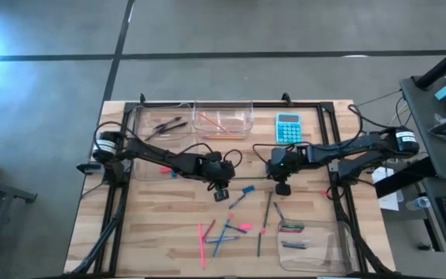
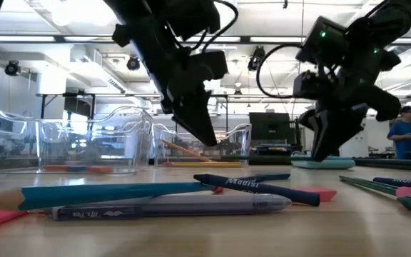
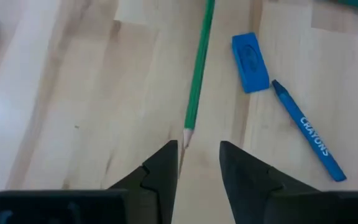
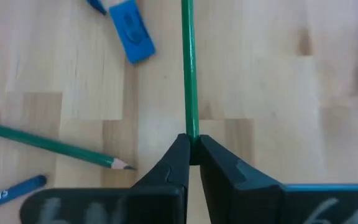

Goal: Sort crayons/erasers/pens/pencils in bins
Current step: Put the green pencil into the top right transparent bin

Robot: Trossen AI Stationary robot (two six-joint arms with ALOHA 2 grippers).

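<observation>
Right gripper point(image 4: 192, 152) clamping green pencil point(image 4: 188, 68), left gripper point(image 3: 199, 155) parted above table

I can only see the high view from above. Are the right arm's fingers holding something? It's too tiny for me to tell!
Observer: Yes. The right wrist view shows the right gripper shut on a green pencil.
Operator: And the left one?
Observer: The left gripper is open and empty. A sharpened pencil points its tip at the gap between the fingers.
Operator: What's the blue stick by the blue eraser?
Observer: Beside the blue eraser is a blue crayon, with CRAYONS printed on it.
</observation>
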